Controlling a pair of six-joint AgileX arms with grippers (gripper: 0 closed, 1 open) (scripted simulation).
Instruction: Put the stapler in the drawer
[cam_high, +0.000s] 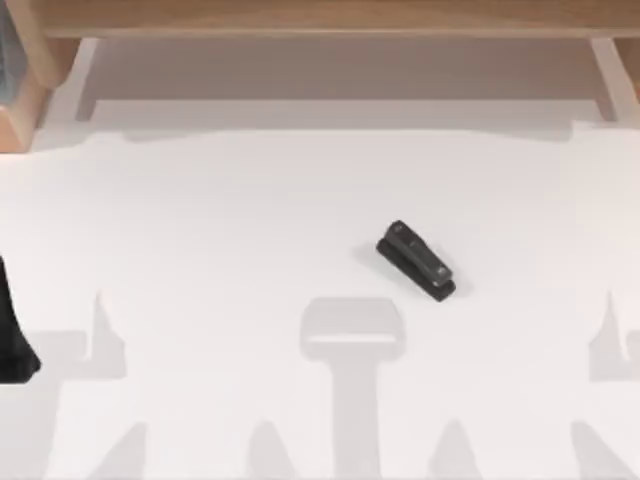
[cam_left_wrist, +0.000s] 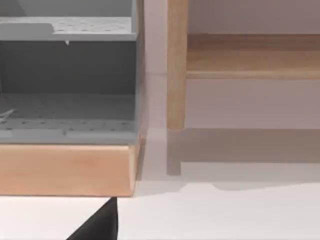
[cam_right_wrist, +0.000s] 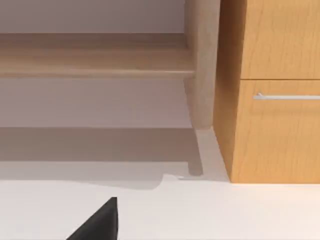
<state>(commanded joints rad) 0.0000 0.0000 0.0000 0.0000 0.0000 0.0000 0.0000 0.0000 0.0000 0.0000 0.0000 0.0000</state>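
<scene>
Left-arm hardware is showing as a dark shape (cam_high: 15, 335) at the left edge of the tabletop (cam_high: 200, 220) in the top view, and a black tip is poking into the left wrist view; whether that hand is released or clenched I cannot tell. It is facing a grey perforated shelf unit (cam_left_wrist: 67, 80) on a wooden base.

Moving rightward, the stapler (cam_high: 417, 262) is lying flat on the bare tabletop, a little right of centre and well apart from the dark shape. Its long axis is running diagonally, the rounded end pointing up-left toward the back, the other end down-right.

Further right, the right wrist view is looking at a wooden cabinet with a drawer (cam_right_wrist: 280, 130) whose front is sitting closed under a silver handle (cam_right_wrist: 287, 96); the right hand's state I cannot tell either. Judging by the offset, the right arm is probably lying nearer, and fingers should be closing across the stapler's narrow width.
</scene>
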